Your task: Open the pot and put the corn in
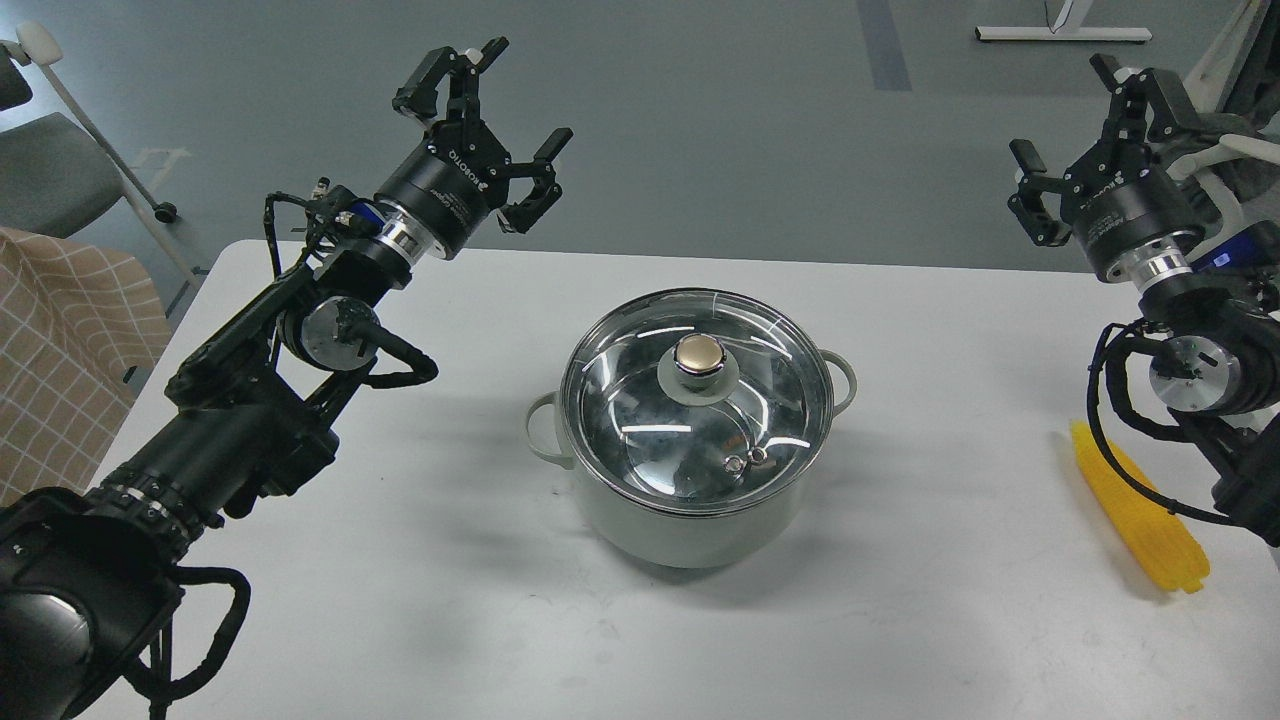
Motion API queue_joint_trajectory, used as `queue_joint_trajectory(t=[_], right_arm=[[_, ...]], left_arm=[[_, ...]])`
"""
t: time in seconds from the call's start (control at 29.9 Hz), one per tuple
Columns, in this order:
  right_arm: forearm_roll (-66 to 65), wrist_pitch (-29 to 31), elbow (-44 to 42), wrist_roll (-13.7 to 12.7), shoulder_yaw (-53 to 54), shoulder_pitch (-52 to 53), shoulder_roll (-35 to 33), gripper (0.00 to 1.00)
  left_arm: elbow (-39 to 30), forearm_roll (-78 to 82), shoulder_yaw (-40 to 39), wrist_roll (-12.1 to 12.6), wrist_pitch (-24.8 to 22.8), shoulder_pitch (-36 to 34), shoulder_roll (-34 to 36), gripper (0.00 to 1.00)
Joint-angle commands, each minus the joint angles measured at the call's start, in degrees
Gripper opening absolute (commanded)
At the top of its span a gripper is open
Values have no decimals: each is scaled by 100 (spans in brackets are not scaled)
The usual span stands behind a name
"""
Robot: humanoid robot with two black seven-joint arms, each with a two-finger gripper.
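Nearest you, corn [1140, 510] lies flat on table [400, 600], far right, partly under your R arm, well apart from pot [690, 520]. Pot sits mid-table w/ glass lid [697, 400] on, gold knob [700, 353] up top. Further back, L gripper [520, 125] hangs above table's far-left edge, fingers wide, empty. R gripper [1085, 130] is raised at far right, also wide, nothing in it.

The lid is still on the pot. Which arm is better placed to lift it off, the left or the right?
Probably the left. The left gripper is open, empty and nearer the lid's gold knob. The right gripper, also open, is farther away, on the side where the corn lies, so it suits picking the corn.
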Motion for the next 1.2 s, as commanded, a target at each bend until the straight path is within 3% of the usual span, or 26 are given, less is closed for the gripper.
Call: queue_joint_trajectory(t=[0.0,0.43,1.17], right_arm=[[2,-21,39,0,-1,2,-6,100],[-51,-91,110,0,-89,28,11,100],[-68,-91,189,0,-89,28,-42,100]], left_arm=[[-4,2,-94,-12,36,7,-27,98],[-30,2,-102,-39,564,7,-1,98],[-470,-174,-225,-39,520,217,131,98]])
